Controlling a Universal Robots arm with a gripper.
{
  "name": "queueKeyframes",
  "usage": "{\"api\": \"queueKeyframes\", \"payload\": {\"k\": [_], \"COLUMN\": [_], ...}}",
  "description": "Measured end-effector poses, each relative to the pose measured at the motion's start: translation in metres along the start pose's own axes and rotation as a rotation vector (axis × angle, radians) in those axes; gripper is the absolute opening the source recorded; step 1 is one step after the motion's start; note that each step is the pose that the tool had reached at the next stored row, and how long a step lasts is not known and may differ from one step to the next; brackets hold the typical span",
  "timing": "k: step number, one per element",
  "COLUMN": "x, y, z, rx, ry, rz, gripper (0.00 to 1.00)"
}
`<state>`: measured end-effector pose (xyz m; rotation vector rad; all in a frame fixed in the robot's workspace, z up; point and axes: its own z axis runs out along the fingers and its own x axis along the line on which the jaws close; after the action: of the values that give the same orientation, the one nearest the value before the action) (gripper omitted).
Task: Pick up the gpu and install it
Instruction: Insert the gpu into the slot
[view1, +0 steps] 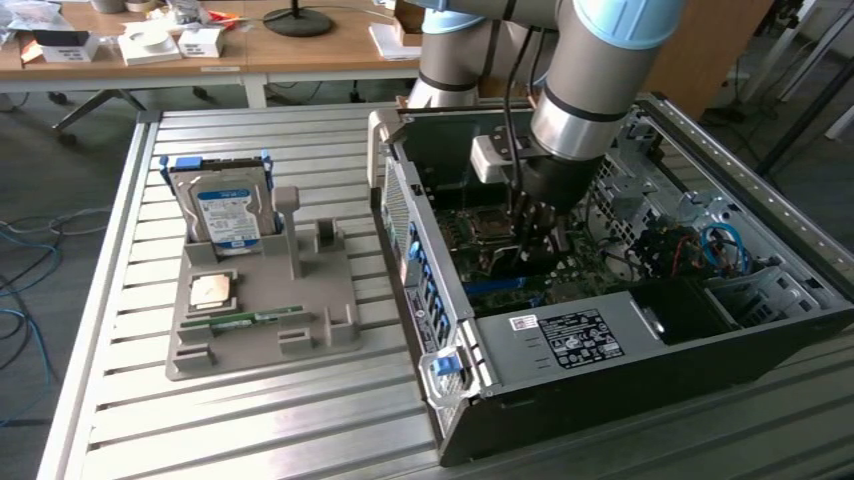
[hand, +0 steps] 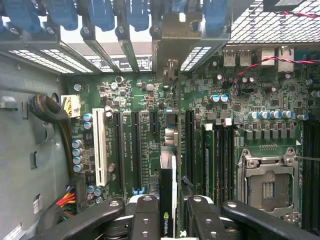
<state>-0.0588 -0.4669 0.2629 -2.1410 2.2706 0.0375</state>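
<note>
The arm (view1: 601, 80) is down inside the open computer case (view1: 641, 370), and the claw (hand: 167, 216) is clenched on the gpu (hand: 168, 170). One black finger (hand: 145, 215) presses each side of it. The card stands edge-on between them, over the motherboard (hand: 240, 100), and its metal bracket end reaches the case's rear slot openings. I cannot tell whether its edge is touching a slot. One white slot (hand: 100, 150) lies just beside it, and one bare processor socket (hand: 267, 187) lies on its other side.

In the exterior view the grey holder (view1: 267, 320) sits on the slatted tabletop (view1: 267, 430), at nine o'clock from the case. It carries one hard drive (view1: 224, 210) standing upright at its twelve o'clock end. One processor chip (view1: 214, 290) lies flat below that. One memory stick (view1: 247, 319) lies toward six o'clock. So that is one gpu, in the claw.
</note>
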Motion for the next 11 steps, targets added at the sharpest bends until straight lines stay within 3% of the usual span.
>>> {"api": "queueKeyframes", "payload": {"k": [11], "x": [0.0002], "y": [0.003], "z": [0.0], "rx": [0.0], "ry": [0.0003], "rz": [0.0], "gripper": [0.26]}}
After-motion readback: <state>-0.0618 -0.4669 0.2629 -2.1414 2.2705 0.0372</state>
